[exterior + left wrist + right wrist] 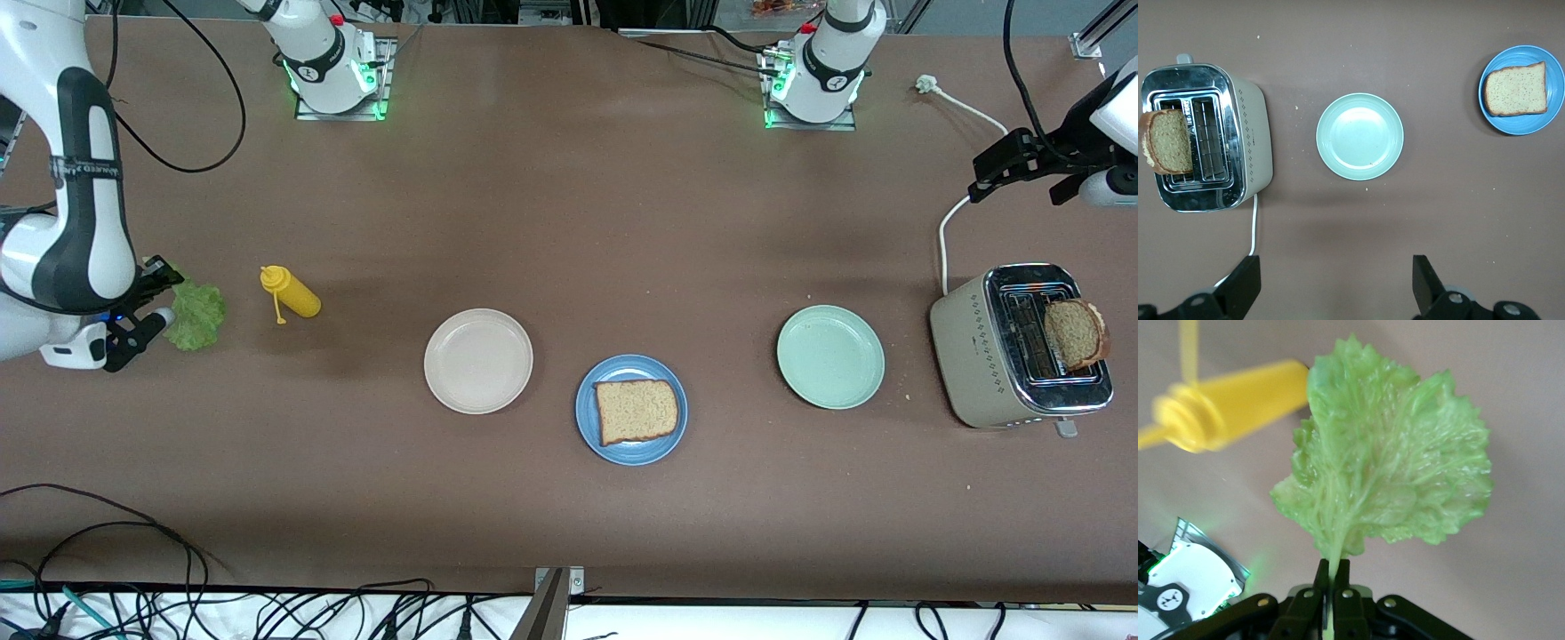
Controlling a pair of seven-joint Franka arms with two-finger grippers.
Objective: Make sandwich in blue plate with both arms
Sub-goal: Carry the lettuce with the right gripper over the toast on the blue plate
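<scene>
Blue plate [631, 444] holds one bread slice [636, 411]. Right gripper [1332, 583] clamps lettuce leaf [1388, 470] toward right arm's end from plate. Left gripper [1335, 283] spread wide, holding nothing, over desk [569, 222] near toaster [1018, 347].

Right gripper [153, 307] at frame's left edge, fingers pinched shut on lettuce stem [1333, 568]; left gripper [1336, 288] upper right, jaws wide open.

yellow bottle [1225, 410] blurred; tip cropped

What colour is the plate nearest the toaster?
Pale green plate, empty, beside the toaster; shows best in the left wrist view.
</scene>
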